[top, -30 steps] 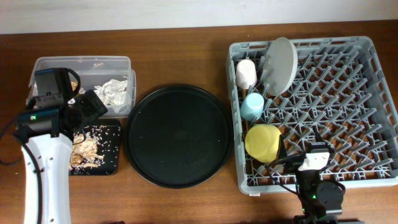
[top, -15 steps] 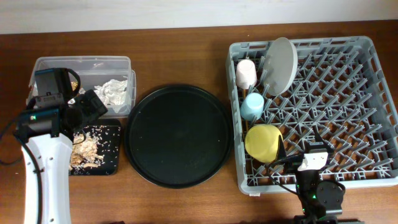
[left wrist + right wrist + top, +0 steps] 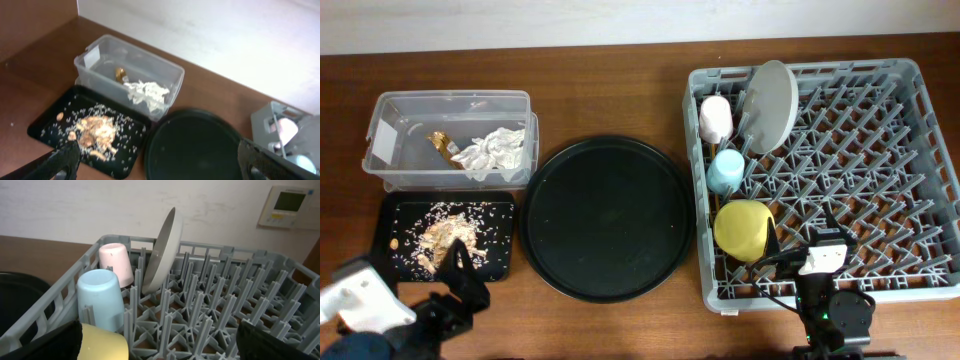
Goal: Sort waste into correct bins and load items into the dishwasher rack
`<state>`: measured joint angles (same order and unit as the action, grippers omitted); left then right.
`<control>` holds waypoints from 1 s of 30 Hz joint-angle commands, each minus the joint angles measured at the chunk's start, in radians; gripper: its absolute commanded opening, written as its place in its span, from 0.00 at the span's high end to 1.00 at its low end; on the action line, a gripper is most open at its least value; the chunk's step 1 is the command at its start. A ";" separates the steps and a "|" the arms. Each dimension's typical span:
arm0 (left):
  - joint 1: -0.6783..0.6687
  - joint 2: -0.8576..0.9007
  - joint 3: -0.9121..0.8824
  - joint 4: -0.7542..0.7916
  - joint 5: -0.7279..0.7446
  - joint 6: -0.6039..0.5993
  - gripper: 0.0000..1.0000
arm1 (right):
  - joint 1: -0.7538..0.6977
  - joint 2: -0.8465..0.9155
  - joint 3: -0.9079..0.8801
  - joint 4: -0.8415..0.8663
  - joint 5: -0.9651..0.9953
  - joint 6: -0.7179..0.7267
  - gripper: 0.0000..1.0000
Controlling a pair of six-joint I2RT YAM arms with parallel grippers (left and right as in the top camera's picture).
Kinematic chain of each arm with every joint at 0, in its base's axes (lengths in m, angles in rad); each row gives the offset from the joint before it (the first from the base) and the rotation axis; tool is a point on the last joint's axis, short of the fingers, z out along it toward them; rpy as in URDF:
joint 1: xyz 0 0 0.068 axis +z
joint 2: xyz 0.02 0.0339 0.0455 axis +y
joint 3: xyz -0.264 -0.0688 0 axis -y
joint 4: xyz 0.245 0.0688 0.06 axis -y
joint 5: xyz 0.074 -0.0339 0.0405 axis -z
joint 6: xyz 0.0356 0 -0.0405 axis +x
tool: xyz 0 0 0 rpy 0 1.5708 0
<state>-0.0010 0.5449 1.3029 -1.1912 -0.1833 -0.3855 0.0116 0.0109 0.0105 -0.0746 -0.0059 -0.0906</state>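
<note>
Left gripper (image 3: 460,272), jaws wide and empty, is retreating from clear rectangular plastic box (image 3: 410,150) toward front-left corner; I'm lifting it clear of shallow black rectangular tray (image 3: 501,262).

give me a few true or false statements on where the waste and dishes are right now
1. The crumpled napkin lies inside the clear box. True.
2. The food scraps are in the clear box. False: they lie on the shallow black tray.
3. The grey-green plate stands on edge in the dishwasher rack. True.
4. The yellow bowl sits between the pink cup and the blue cup. False: the blue cup is the middle one.
5. The gold foil wrapper is in the rack. False: it is in the clear box, beside the napkin.
</note>
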 commanded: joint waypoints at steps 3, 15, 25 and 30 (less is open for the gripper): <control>-0.005 -0.206 -0.420 0.325 0.058 0.005 0.01 | -0.007 -0.008 -0.005 -0.005 -0.009 -0.006 0.02; 0.030 -0.523 -1.284 1.287 0.247 0.009 0.01 | -0.007 -0.008 -0.005 -0.005 -0.009 -0.006 0.02; 0.030 -0.540 -1.294 1.110 0.220 0.613 0.01 | -0.007 -0.008 -0.005 -0.005 -0.009 -0.006 0.02; 0.027 -0.540 -1.294 1.107 0.179 0.592 0.01 | -0.007 -0.008 -0.005 -0.005 -0.009 -0.006 0.01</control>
<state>0.0246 0.0128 0.0166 -0.0811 0.0406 0.1917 0.0105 0.0101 0.0109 -0.0750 -0.0063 -0.0906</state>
